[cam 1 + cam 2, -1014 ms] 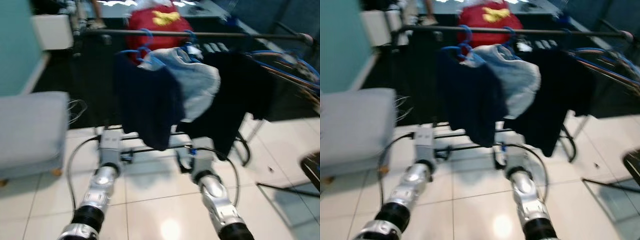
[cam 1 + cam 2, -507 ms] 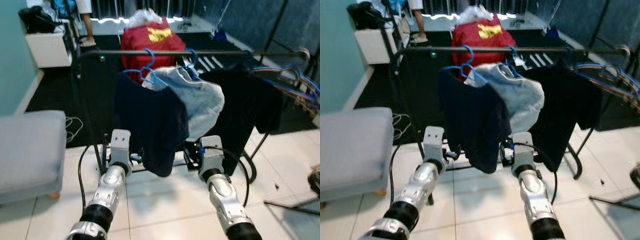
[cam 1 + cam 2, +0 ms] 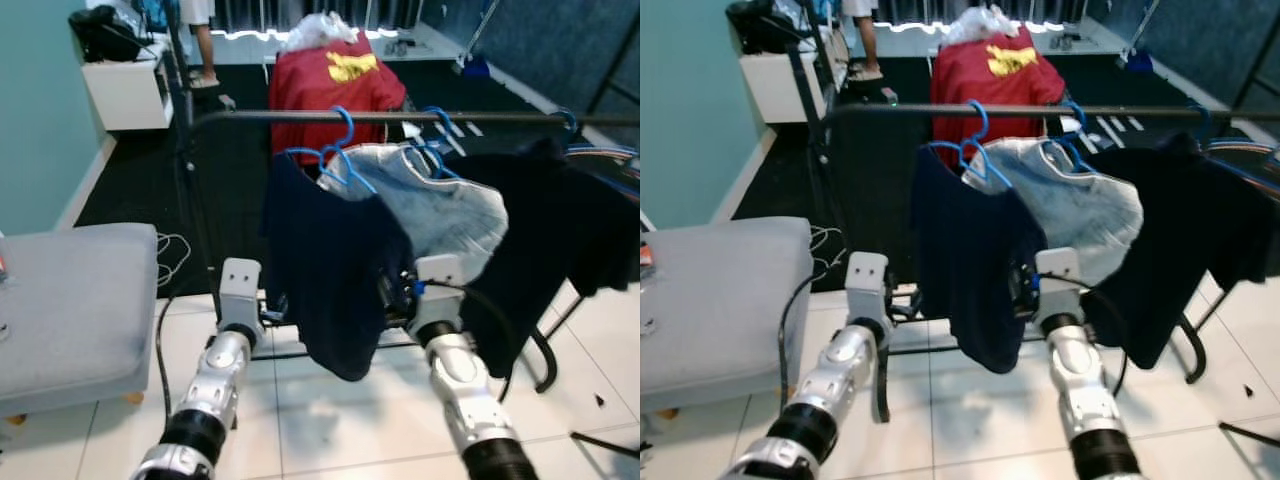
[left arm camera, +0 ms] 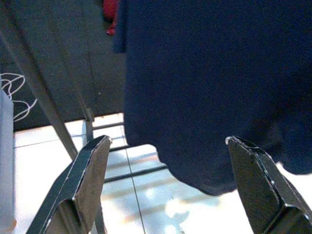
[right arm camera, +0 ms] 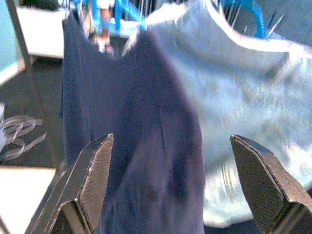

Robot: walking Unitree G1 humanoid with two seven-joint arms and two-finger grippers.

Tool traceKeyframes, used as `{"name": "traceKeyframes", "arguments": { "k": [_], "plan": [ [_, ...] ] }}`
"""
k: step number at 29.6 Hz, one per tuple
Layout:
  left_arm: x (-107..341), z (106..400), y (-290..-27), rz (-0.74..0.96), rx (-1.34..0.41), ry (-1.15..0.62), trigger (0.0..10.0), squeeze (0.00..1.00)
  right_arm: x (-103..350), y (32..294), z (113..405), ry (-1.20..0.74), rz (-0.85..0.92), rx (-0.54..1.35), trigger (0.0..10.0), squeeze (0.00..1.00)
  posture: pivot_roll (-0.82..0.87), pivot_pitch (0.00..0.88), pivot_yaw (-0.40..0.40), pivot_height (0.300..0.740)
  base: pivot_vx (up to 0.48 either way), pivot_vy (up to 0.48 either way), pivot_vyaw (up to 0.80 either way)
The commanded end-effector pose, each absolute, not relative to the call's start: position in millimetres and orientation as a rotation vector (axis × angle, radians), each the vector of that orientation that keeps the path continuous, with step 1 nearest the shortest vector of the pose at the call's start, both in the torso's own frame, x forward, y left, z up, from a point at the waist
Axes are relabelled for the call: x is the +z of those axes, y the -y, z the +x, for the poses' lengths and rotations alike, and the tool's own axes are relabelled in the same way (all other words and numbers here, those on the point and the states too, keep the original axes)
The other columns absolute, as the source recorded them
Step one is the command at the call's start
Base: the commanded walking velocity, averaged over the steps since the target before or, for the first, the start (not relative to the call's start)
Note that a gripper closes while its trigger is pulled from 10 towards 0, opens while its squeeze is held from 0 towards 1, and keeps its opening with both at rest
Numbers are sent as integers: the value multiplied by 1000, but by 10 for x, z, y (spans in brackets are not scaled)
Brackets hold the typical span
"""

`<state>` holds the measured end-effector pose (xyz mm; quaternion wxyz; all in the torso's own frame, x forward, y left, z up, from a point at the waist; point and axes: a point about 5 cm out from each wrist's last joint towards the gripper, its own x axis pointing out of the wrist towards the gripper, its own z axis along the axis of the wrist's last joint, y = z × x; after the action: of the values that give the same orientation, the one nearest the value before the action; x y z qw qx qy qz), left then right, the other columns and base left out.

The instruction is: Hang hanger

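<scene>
Both hands stood empty with fingers spread wide apart, raised toward the clothes rack. The left hand (image 4: 165, 187) pointed at the lower hem of the navy T-shirt (image 3: 325, 270); the right hand (image 5: 170, 190) faced the same shirt with the pale grey garment (image 3: 455, 205) just beside it on the right.

The task's blue hanger (image 3: 335, 150) sat hooked on the black rail (image 3: 300, 117), carrying the navy shirt, so the hang looked done or nearly so. A second blue hanger (image 3: 438, 125) held the grey garment further right, and dark clothes (image 3: 560, 230) filled the right end of the rail. A red shirt (image 3: 330, 85) lay beyond the rack. A grey seat (image 3: 70, 300) stood at the left, and a person's legs (image 3: 203, 40) showed far back.

Risks, as judgement:
- Both hands were close to hanging fabric. An open finger could snag the navy hem on any forward or upward move and drag the hanger along or off the rail.
- The right hand was near the seam between navy and grey, so a snag there could pull two hangers at once.
- How deep the hook sat on the rail could not be told; a shallow hook would drop with a small tug.
- The rack's floor bars (image 3: 300, 352) lay close ahead of the arms, so stepping forward might bump the frame and swing everything.
</scene>
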<state>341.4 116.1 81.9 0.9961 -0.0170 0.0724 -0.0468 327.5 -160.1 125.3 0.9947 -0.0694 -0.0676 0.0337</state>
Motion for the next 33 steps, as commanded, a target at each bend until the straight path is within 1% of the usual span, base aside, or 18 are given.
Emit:
{"name": "traceKeyframes", "arguments": {
  "k": [1,2,5,8,17,26,33],
  "plan": [
    [785,3395,-1224,-24,-80,-156,10000,0,1305,1560,3273,162,-130,69,10000,0,-62,119,-33,740,349,0,0],
    [785,3395,-1224,-24,-80,-156,10000,0,1305,1560,3273,162,-130,69,10000,0,-62,119,-33,740,349,0,0],
    [810,3407,-1240,-21,-79,-150,10000,0,1623,1580,3288,285,-186,58,10000,0,-65,124,-34,740,345,0,0],
    [812,3407,-1252,-19,-76,-150,10000,0,1758,1585,3301,326,-193,60,10000,0,-64,128,-34,740,344,0,0],
    [804,3399,-1266,-14,-76,-154,10000,0,1861,1571,3344,326,-151,87,10000,0,-60,130,-31,740,336,0,0],
    [800,3403,-1275,2,-68,-156,10000,0,1945,1527,3378,323,-147,116,10000,0,-60,134,-29,740,0,0,0],
    [811,3403,-1299,13,-60,-150,10000,0,1898,1525,3491,233,-149,133,10000,0,-50,139,-29,740,0,0,0]
  ]
}}
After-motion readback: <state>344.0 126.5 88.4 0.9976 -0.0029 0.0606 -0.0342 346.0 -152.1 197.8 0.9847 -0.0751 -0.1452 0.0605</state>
